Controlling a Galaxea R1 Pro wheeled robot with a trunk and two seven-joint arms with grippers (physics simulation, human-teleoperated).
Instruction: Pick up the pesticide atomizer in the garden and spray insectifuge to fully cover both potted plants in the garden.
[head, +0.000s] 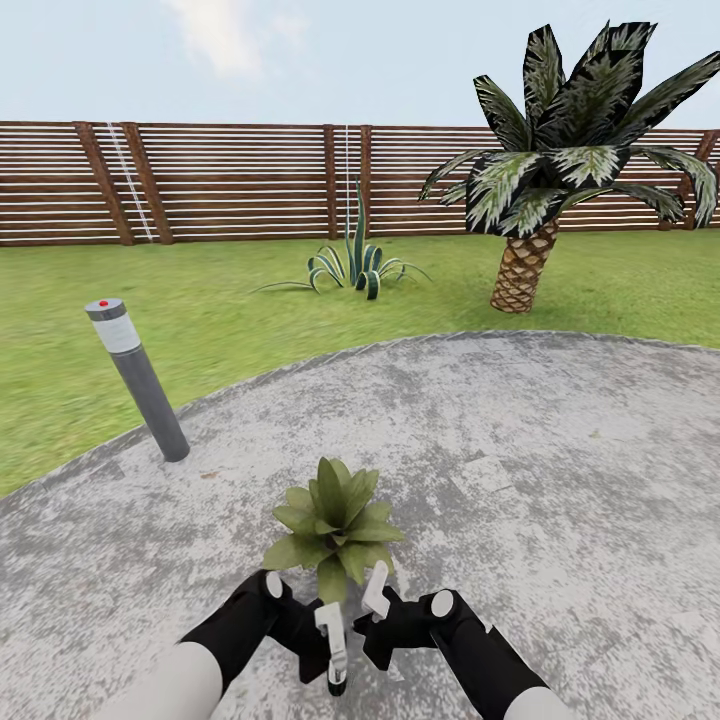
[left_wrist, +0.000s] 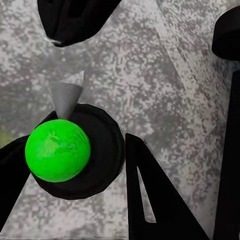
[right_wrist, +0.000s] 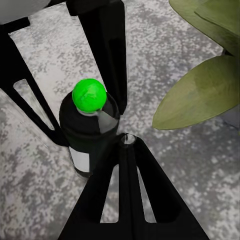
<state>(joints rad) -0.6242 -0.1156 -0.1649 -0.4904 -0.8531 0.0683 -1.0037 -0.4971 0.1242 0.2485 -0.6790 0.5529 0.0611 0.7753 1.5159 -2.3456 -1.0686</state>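
Left gripper (head: 333, 640) gripping pesticide atomizer (right_wrist: 90, 131), lower centre | right gripper (head: 372, 600) closed beside it | potted plant (head: 333, 525) sitting just above on paving (head: 560, 460).

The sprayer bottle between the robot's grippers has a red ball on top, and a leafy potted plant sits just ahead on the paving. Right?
Not quite: the ball on the sprayer bottle is bright green, as the right wrist view shows. The potted plant does sit just ahead on the paving.
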